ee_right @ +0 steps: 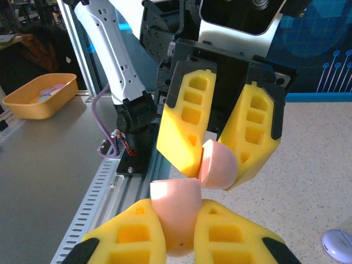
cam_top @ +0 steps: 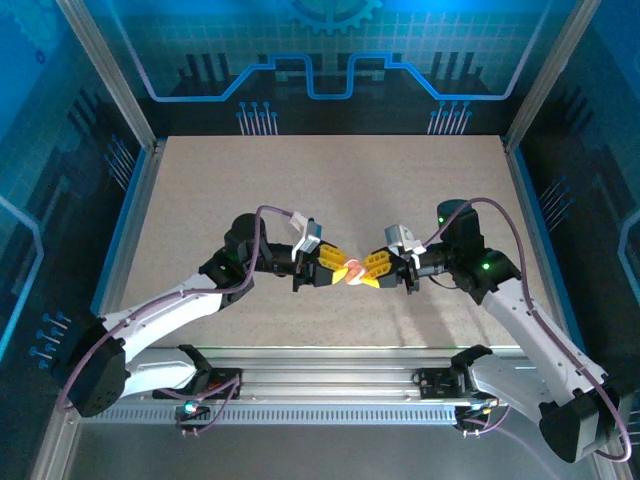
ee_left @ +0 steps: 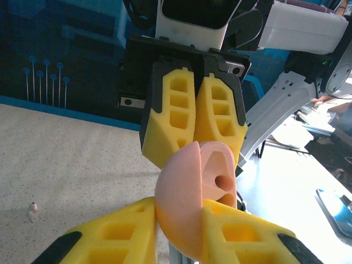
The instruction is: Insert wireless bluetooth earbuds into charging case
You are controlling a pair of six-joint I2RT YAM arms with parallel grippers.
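A pink charging case [cam_top: 353,272] hangs open above the middle of the table, held from both sides. My left gripper [cam_top: 335,268] is shut on its domed half [ee_left: 179,192]. In the left wrist view the other half shows its inner hollows [ee_left: 223,179], which look empty. My right gripper [cam_top: 372,270] is shut on that half [ee_right: 173,206], and across from it the left gripper's yellow fingers [ee_right: 184,126] clamp the dome [ee_right: 220,165]. One tiny whitish earbud [ee_left: 33,210] lies on the table, left of the left gripper.
A pale lilac rounded thing [ee_right: 338,245] lies on the table at the right wrist view's lower right edge. A yellow tray [ee_right: 22,107] with lilac pieces stands outside the cell. An aluminium rail [cam_top: 330,380] runs along the near edge, between the arm bases.
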